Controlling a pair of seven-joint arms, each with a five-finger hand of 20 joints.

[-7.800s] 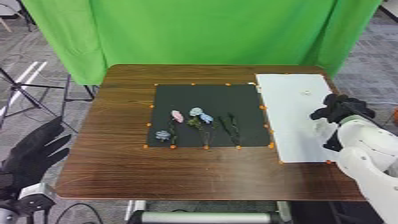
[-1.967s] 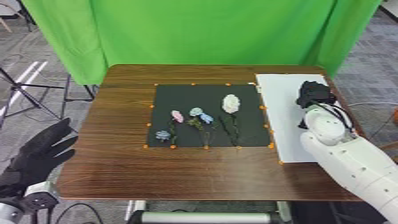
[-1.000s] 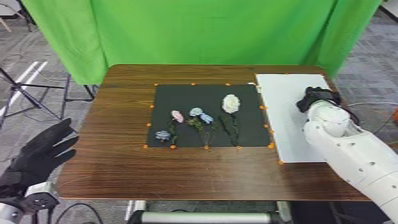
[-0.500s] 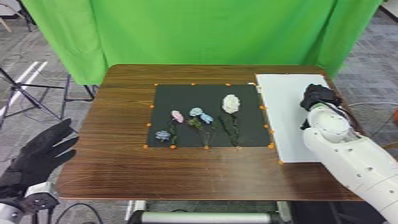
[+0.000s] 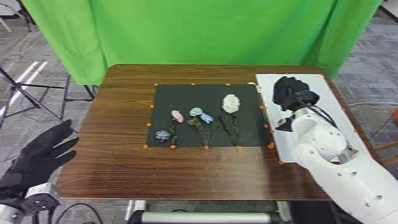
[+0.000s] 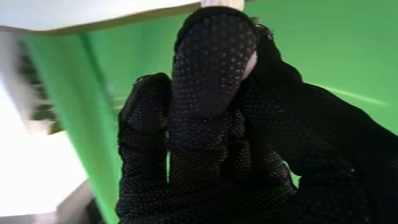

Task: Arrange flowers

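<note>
And the black-gloved right hand (image 5: 291,93) has swung left over the white rectangular sheet (image 5: 284,146), pinching a pale, slim piece (image 6: 250,65); a loose pinch could drop it.

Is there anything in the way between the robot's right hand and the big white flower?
Nothing that I see stands in the way. The right hand is over the white board; the white flower lies on the black mat to its left. Between them, the mat's edge has small orange marks.
</note>
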